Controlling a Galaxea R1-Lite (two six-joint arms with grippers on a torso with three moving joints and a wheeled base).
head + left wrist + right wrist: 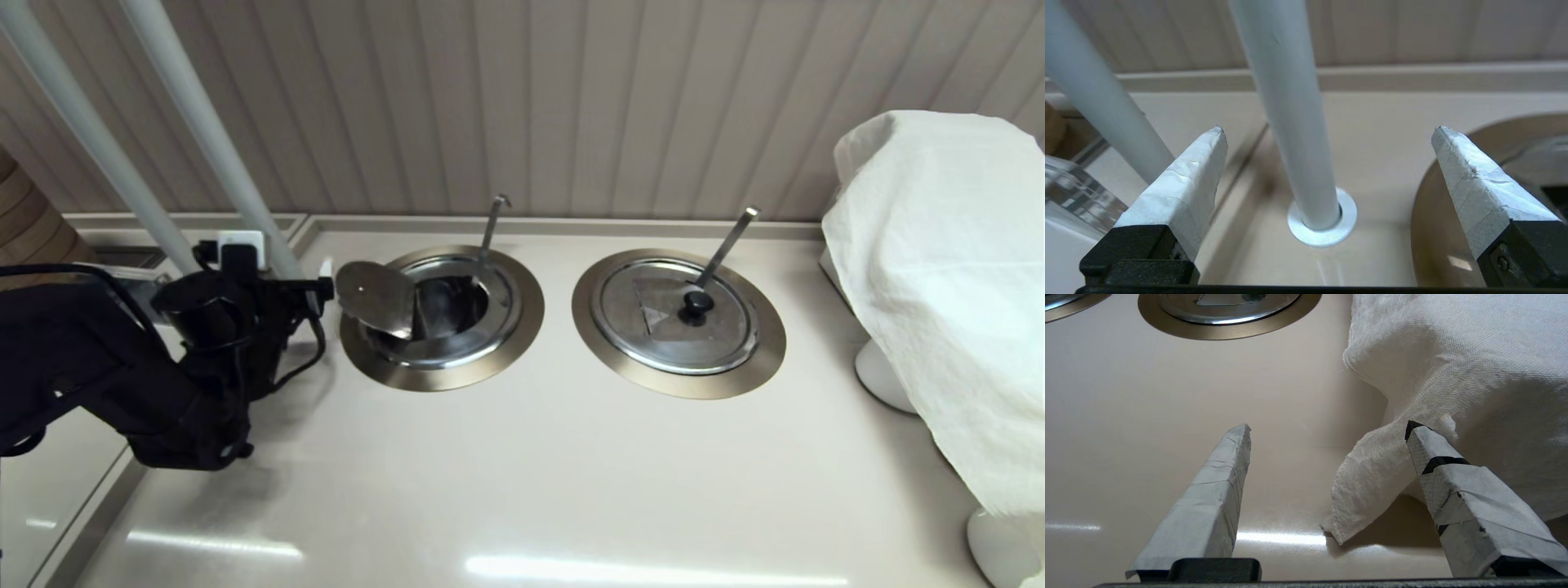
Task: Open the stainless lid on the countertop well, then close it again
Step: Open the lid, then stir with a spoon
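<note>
Far left, over the table edge: left arm point(188, 359), jaws spread wide and gripping nothing, facing a white pole point(1290, 102). Just toward 3 o'clock of it: the stainless lid point(375, 298), off its seat, propped tilted on the 9 o'clock side of the countertop well point(522, 327), knob hidden. Well open, hook-tipped rod point(494, 224) rising at its 12 o'clock. Likely next: closing, with the lid's notch brought round to that rod. Poles crowding 12 o'clock; free table toward 6 o'clock. Further right: twin lid point(678, 314) seated. Far right: right arm's jaws parted, empty, beside a white cloth point(1453, 367); clearly the arm farther from the open well.
</note>
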